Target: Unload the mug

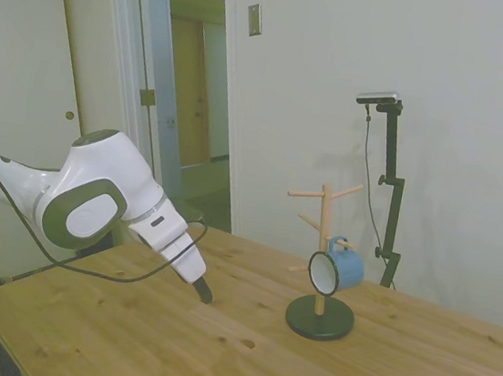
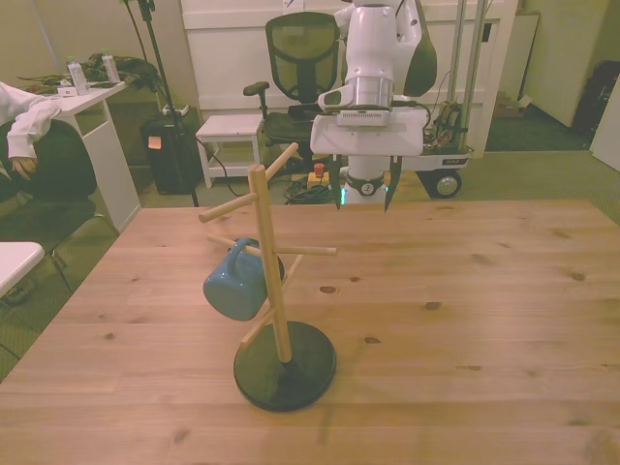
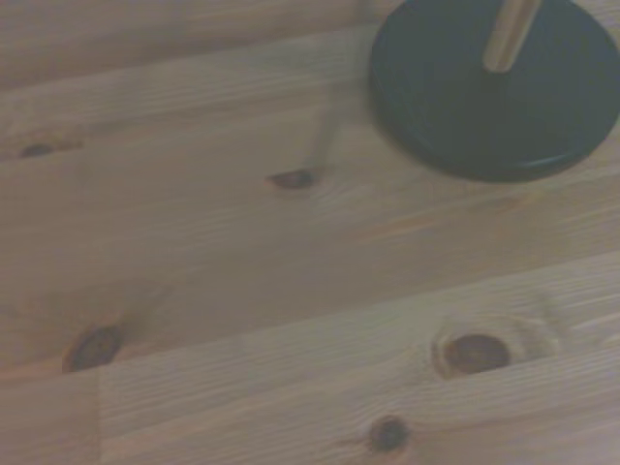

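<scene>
The light-blue mug (image 1: 341,268) hangs by its handle on a lower peg of the wooden peg stand (image 1: 322,252), its white inside facing the side camera. In the front view the mug (image 2: 235,281) sits on the left side of the stand's post (image 2: 268,271), above the round black base (image 2: 285,365). My gripper (image 2: 365,199) hovers low over the table behind the stand, apart from it, open and holding nothing. In the side view the gripper (image 1: 205,291) is left of the stand. The wrist view holds only table boards, the black base (image 3: 494,92) and the foot of the post.
The wooden table (image 2: 465,320) stretches wide to the front view's right of the stand. A person's sleeve (image 2: 24,116) rests at a white desk at the front view's far left. An office chair (image 2: 302,58) and a stool stand behind the table.
</scene>
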Robot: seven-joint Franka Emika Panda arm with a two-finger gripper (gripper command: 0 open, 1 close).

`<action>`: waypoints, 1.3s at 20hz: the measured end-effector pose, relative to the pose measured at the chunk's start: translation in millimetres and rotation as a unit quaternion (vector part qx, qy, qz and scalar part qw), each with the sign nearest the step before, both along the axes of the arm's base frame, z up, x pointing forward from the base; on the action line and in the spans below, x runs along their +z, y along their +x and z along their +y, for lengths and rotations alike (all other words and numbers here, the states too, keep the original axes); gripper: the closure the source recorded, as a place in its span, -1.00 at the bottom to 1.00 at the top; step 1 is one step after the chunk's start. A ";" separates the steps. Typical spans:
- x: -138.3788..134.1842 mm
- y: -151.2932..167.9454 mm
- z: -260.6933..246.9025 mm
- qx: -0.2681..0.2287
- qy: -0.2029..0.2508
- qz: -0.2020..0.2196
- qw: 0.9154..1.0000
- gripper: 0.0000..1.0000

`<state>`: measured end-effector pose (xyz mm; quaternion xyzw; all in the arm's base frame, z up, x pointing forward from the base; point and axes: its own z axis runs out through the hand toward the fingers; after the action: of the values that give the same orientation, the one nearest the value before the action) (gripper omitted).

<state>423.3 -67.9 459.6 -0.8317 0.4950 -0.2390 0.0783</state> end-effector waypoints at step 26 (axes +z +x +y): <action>26.3 40.6 -107.4 -0.108 0.000 -0.054 0.993 -1.00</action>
<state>463.9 -175.4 485.9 -0.7591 0.5771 -0.2906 0.0787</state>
